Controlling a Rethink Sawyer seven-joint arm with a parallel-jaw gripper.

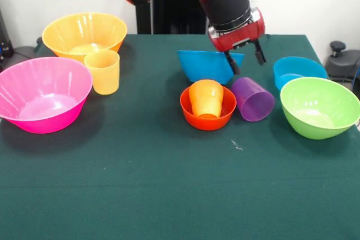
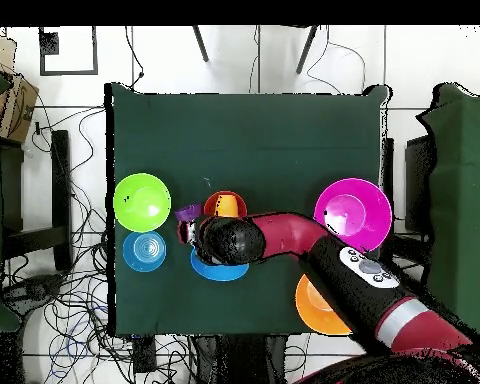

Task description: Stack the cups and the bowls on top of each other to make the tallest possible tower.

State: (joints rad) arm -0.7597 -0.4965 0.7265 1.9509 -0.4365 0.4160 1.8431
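— Green cloth table (image 1: 140, 195): do we read any writing?
— None legible. Our glossy orange plastic cup (image 1: 206, 98) sits in the small red-orange bowl (image 1: 208, 117), mid-table.
— Gripper (image 1: 245, 60)?
— Seemingly open, holding nothing.

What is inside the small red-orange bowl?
The orange cup lies tipped on its side inside the small red-orange bowl. The bowl's floor under the cup is hidden.
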